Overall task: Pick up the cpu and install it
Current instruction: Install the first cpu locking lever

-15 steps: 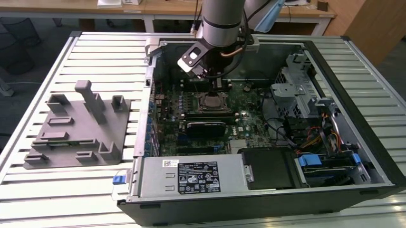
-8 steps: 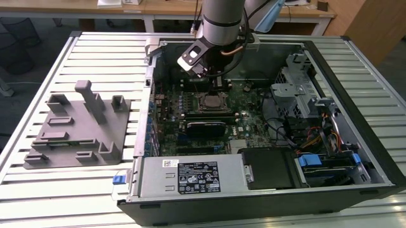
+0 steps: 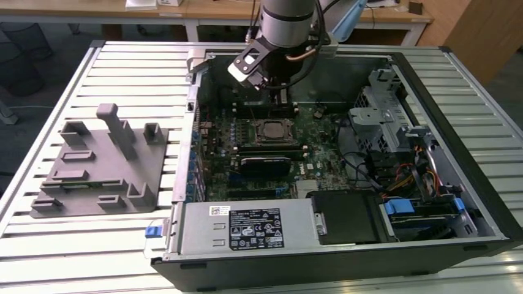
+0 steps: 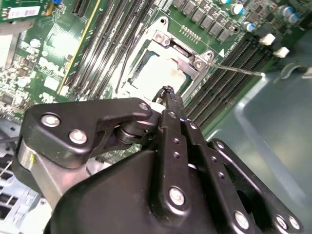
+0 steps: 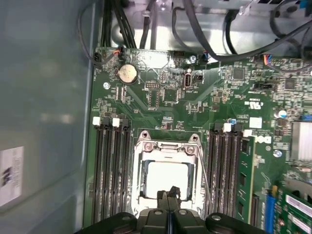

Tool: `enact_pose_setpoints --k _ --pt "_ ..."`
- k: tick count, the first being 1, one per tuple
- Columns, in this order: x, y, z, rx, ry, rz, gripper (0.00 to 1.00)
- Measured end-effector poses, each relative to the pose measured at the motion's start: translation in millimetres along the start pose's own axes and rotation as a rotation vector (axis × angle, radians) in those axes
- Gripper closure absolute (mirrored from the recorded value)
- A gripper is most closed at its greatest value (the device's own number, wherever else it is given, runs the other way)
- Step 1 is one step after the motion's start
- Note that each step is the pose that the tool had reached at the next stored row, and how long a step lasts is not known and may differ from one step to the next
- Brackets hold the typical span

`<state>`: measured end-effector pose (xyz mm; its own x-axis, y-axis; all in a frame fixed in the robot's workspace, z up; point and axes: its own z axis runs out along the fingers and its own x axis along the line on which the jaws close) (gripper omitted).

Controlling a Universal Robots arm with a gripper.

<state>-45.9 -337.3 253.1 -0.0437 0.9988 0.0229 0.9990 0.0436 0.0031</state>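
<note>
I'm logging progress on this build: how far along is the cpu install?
The cpu already lies inside the motherboard socket, not on the grey tray. The gripper, shut with nothing between its fingertips, sits over the chip's edge. Left open: whether the chip is fully seated and the socket latched, which these views don't settle.

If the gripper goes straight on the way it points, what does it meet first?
Probably the cpu, the silvery square lying inside the motherboard socket, directly ahead of the gripper. The gap between them is unclear.
</note>
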Motion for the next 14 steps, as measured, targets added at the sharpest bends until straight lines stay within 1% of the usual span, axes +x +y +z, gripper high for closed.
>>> enact_pose_setpoints --k 3,4,6,14 --pt "0.2 -0.8 -10.1 0.0002 -0.0003 0.0 0.89" --pt "0.3 -1.0 -12.1 0.0001 -0.0002 0.0 0.89" --pt "0.4 -1.9 -12.3 0.0002 0.0 -0.011 0.89" --pt "0.4 -2.0 -11.2 0.0034 0.0002 -0.154 0.89"
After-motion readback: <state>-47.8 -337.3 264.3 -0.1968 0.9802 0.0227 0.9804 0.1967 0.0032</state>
